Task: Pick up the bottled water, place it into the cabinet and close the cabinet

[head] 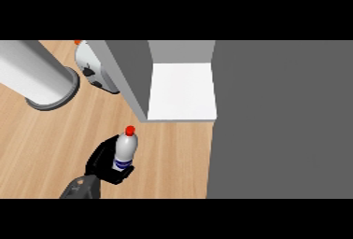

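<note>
Meanwhile, the hand (pixel 103 163) has its fingers (pixel 123 176) curled round the bottled water (pixel 124 149) above the tabletop (pixel 165 158), red cap aimed up-frame toward the open cabinet (pixel 180 91) (white shelf showing). Swung wide, the long bottle could clip the cabinet's grey side wall.

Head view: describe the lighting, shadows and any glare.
Head view: even, flat light; the white cabinet shelf is brightest, with no glare spots; only faint shading beneath the hand holding the bottled water; the grey cabinet door looks uniformly dull.
</note>
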